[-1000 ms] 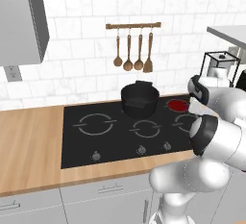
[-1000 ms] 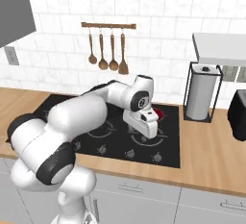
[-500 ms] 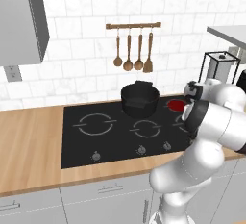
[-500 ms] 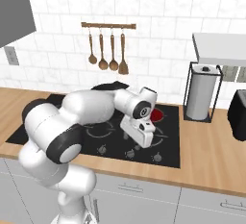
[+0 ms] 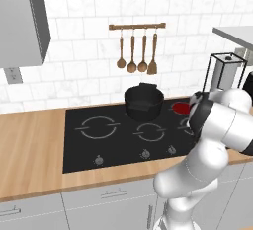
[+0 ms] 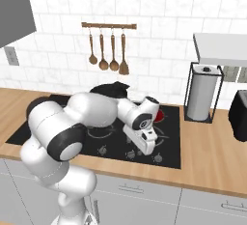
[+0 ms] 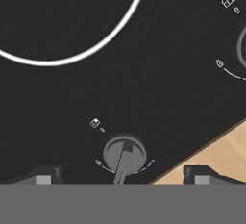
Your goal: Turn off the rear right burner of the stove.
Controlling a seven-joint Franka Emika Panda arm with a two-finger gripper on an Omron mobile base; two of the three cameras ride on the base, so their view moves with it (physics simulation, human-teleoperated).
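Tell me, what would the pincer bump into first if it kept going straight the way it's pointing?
Probably the small grey knob on the stove. In the hand view it sits between the tips of the open pincer, just ahead. How far off is hard to judge.

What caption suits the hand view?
Open gripper poised over a grey stove knob near the cooktop's front edge.

Stove (image 5: 113, 145) was flat black glass, smooth, slightly streaked up close, with white painted rings. Knob (image 7: 124, 154) looked matt grey, plastic or metal, couldn't tell. Counter (image 5: 29, 145) was light wood, grain visible. Pot (image 5: 143, 102) was matt black. Hanging spoons (image 5: 132, 51) and rail were wood. Wall tiles (image 5: 79, 41) were glossy white marble-look. Arm (image 6: 91, 113) was glossy white plastic.
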